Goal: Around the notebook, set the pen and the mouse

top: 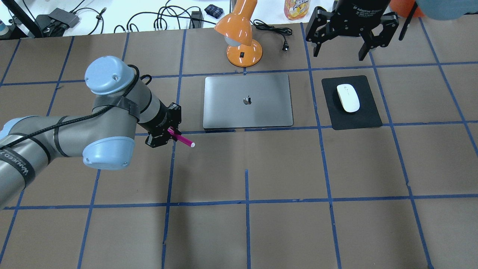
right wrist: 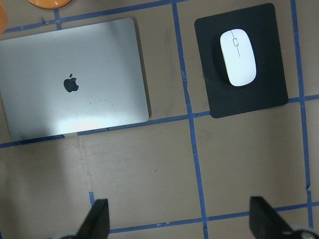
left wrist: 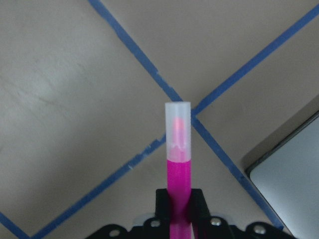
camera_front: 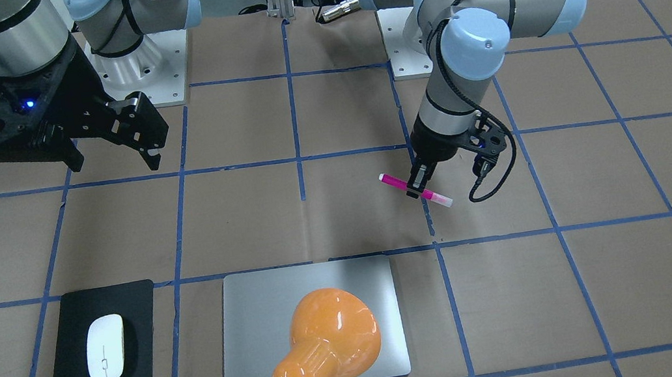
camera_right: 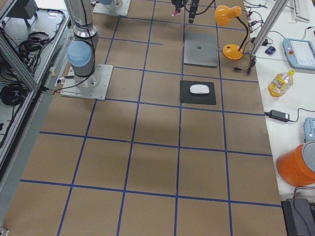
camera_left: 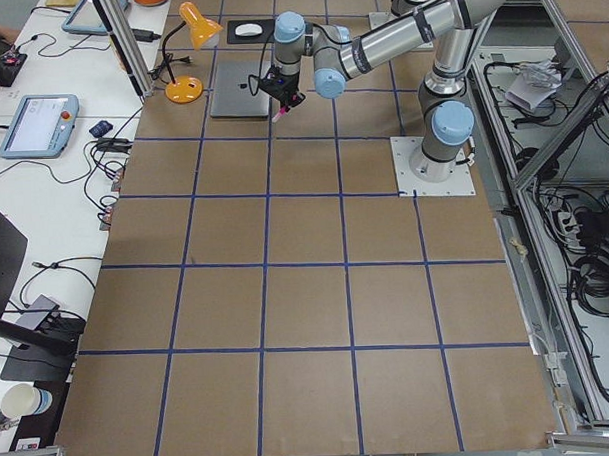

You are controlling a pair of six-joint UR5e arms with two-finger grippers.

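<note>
Smooth magenta plastic pen with frosted see-through cap, in the matt black plastic left gripper, brushed silver metal notebook near that gripper, glossy white plastic mouse on matt black mat well apart from it, shiny orange lamp, matt brown paper table

The table is bare under and around the jaws of the left gripper, clamped on the pen; only the notebook corner lies close, ahead and to their right. Below the right gripper, jaws wide apart and raised, the surface is bare too; ahead of them a free strip runs between notebook and black mat bearing the mouse. An orange lamp stands just past the notebook's far edge.
</note>
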